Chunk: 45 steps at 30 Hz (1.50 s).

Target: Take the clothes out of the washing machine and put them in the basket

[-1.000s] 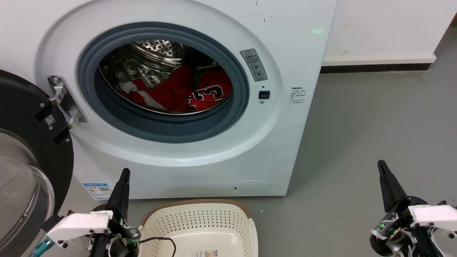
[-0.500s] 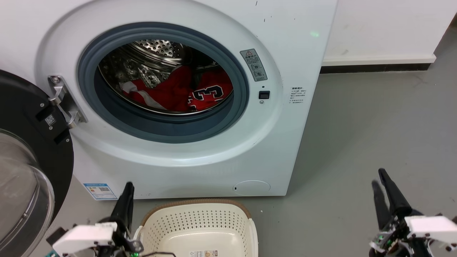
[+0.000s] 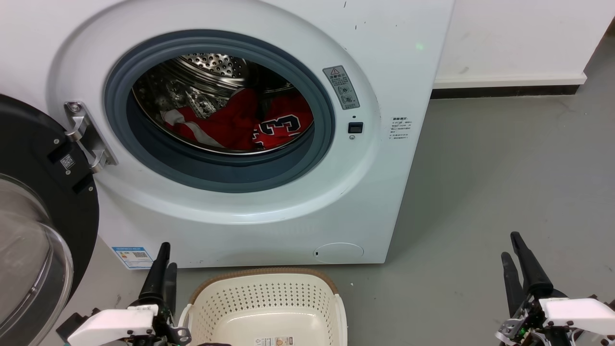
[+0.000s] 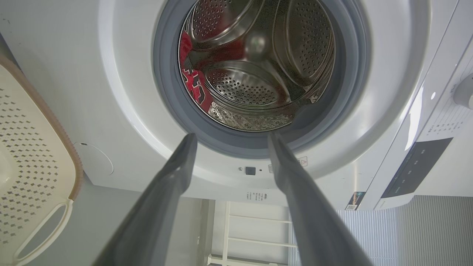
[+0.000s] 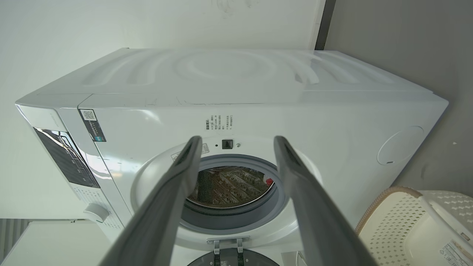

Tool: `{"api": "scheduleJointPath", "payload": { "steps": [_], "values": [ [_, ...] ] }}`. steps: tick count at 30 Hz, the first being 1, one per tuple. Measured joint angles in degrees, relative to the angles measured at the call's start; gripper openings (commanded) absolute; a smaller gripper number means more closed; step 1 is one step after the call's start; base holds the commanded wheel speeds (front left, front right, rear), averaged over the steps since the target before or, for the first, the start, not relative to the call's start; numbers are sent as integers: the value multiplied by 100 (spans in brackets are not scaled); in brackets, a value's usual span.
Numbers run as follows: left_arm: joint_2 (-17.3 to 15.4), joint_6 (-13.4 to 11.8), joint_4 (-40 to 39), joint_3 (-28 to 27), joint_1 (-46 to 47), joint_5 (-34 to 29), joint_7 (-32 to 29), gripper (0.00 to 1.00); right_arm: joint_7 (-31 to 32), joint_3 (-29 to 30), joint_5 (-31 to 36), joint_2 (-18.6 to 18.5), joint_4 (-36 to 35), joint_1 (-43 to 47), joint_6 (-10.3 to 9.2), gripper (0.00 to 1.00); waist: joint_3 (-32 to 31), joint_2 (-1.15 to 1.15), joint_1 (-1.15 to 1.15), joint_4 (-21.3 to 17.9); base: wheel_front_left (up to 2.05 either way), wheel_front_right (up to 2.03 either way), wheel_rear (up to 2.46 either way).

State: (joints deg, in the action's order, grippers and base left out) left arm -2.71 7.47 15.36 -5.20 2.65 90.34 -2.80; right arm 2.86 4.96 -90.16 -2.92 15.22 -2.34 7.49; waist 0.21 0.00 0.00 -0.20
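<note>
- Hovering low at the near left, the left gripper (image 3: 167, 257) points forward just beside the basket's left edge; the left wrist view shows its two dark fingers (image 4: 172, 177) spread apart with nothing between them
- At the near right, the right gripper (image 3: 510, 245) hangs over the grey floor (image 3: 504, 158), well apart from the basket; the right wrist view shows its fingers (image 5: 173, 184) likewise spread and empty
- Between the two grippers the basket (image 3: 262, 275) stands on the floor, close against the foot of the washing machine; it has cream perforated walls and a brown rim, and the part of its bottom that shows is bare but for a label sticker (image 3: 274, 341)
- Behind the basket rises the white washing machine (image 3: 384, 192), its dark door (image 3: 29, 144) swung open to the left on a metal hinge (image 3: 86, 137)
- A grey seal (image 3: 216, 173) rings the porthole, with a warning sticker (image 3: 341, 87) just right of it
- Deeper in, the clothes (image 3: 230, 125) lie in a red heap at the bottom of the perforated steel drum (image 3: 211, 65): white striped trim at the left, a jersey (image 3: 283, 127) with a black-and-white 3 at the right
- Farthest back, right of the machine, a white wall (image 3: 519, 38) meets the floor along a dark skirting (image 3: 504, 90)
</note>
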Motion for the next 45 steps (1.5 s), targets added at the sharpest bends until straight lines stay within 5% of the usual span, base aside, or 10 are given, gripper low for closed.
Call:
{"api": "scheduleJointPath", "payload": {
  "steps": [11, 24, 36, 45],
  "values": [
    [0, -19, -70, -461, -9, -1026, 274, 100, -268, 135, 1244, 8, -89, 11, 0, 100, 3, 0, 0, -20, 0, 0, 0],
    [-1, -587, -872, -659, -11, -2443, 554, 100, -544, 381, 3328, 5, -708, 1, 0, 100, 27, 0, 0, -29, 0, 0, 0],
    [-3, -1051, -1814, -87, -129, -4083, 771, 100, -777, -65, 5561, 5, -1558, 1, 0, 100, 74, 0, 0, -54, 0, 0, 0],
    [-3, -899, -2073, 333, -245, -5037, 928, 100, -933, -369, 6842, 5, -1772, 10, 1, 100, 81, 0, 0, -87, 0, 0, 0]
  ]
}}
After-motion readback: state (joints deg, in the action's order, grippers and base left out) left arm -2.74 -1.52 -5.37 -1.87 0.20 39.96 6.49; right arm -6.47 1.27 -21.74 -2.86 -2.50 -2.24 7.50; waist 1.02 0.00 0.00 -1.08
